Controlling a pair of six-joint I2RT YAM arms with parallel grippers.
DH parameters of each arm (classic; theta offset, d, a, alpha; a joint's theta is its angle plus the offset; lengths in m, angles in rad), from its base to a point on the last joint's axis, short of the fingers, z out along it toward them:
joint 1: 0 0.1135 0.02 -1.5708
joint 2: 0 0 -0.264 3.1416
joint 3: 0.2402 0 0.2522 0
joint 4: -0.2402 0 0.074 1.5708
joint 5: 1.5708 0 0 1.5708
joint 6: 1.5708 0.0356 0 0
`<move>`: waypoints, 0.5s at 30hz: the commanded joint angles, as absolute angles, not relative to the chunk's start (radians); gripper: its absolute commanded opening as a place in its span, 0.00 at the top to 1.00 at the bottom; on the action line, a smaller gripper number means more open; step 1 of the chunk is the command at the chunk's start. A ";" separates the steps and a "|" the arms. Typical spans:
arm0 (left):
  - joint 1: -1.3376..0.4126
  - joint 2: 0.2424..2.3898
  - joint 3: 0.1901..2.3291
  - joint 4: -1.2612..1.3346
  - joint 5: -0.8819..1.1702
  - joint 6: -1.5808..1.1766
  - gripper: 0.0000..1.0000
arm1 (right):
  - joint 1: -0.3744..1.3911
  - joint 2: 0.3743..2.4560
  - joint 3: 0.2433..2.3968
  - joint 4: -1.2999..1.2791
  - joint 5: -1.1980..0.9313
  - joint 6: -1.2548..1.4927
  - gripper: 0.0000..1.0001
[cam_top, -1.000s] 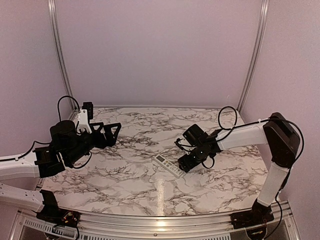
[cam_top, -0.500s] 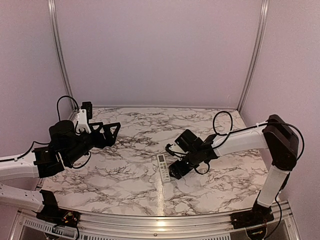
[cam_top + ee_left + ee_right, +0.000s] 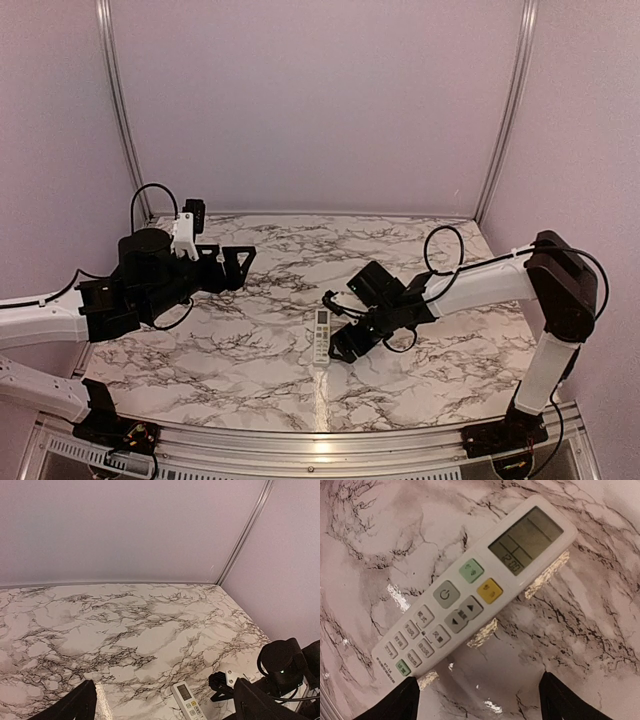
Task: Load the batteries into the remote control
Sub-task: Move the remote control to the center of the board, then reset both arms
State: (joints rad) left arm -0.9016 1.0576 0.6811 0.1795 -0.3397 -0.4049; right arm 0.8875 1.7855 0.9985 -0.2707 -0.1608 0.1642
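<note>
likely light, stiff, slick remote control lies face-up on the desk; pinch its long edges. right fingers and left fingers both spread wide, empty.

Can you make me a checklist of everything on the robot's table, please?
surface: marble-look table, a few shiny spots.
job's things: remote lying flat, buttons up; batteries nothing seen.
clutter: nothing seen.
grippers: left gripper open, raised over the table's left side; right gripper open, low beside the remote, not gripping it.
cables: black cables looping off both arms.
surroundings: plain lilac walls, metal posts.
</note>
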 commanded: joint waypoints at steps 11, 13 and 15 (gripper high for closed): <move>-0.846 1.360 0.955 -0.133 -0.207 -0.406 0.01 | 0.714 1.422 0.879 -0.065 -0.293 0.233 0.17; -0.843 1.408 0.958 -0.123 -0.158 -0.412 0.01 | 0.660 1.379 0.841 -0.013 -0.294 0.249 0.16; -0.842 1.444 0.940 -0.079 -0.124 -0.438 0.01 | 0.620 1.360 0.804 0.054 -0.300 0.259 0.13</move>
State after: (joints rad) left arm -0.8482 1.3750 0.9463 -0.0299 -0.2157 -0.4129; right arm 0.6899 1.3945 0.8673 -0.0834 -0.2646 0.2142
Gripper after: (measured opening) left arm 0.989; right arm 0.844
